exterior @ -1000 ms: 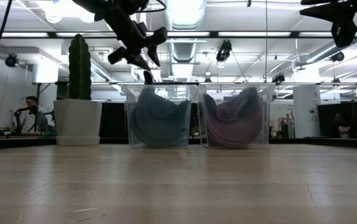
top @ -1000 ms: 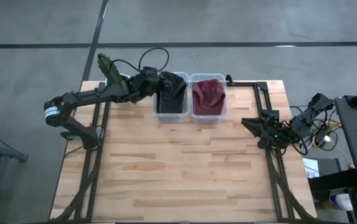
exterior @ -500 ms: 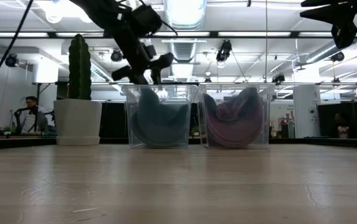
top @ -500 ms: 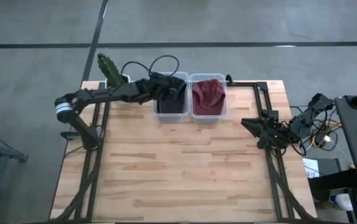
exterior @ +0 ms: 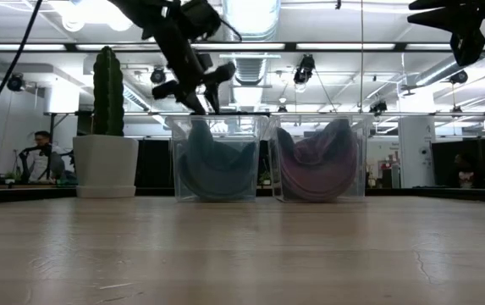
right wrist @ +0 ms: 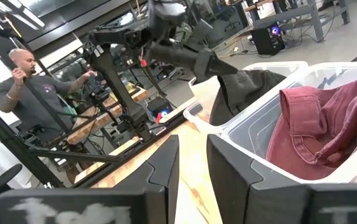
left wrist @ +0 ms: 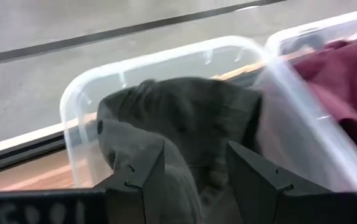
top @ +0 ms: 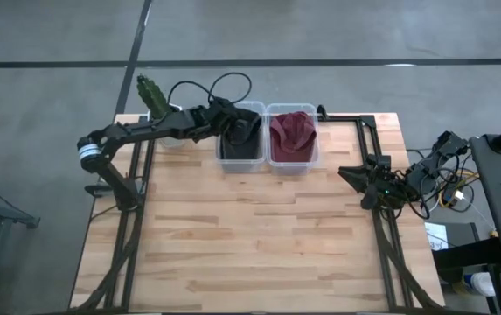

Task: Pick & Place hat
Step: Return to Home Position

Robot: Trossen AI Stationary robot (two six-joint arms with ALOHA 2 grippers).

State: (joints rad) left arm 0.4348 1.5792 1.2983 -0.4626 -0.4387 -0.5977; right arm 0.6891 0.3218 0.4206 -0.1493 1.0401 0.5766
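Observation:
A dark grey hat (top: 245, 133) lies crumpled in the left clear bin (top: 225, 163) at the table's far edge. A dark red hat (top: 292, 129) lies in the right clear bin (top: 292, 164) beside it. My left gripper (left wrist: 197, 177) hovers open just above the left bin, its two fingers on either side of the grey hat (left wrist: 190, 118) below them. In the low view my left gripper (exterior: 201, 89) stands above the bin's rim. My right gripper (top: 349, 172) waits at the table's right edge, slightly open and empty (right wrist: 192, 165).
A cactus in a white pot (top: 151, 94) stands at the far left corner, close to my left arm. The table's near wooden half (top: 250, 245) is bare. People (right wrist: 22, 93) show in the room beyond the table.
My left gripper has come down closer to the bin's rim. The grey hat has shifted in its bin; the dark red hat and my right arm have kept still.

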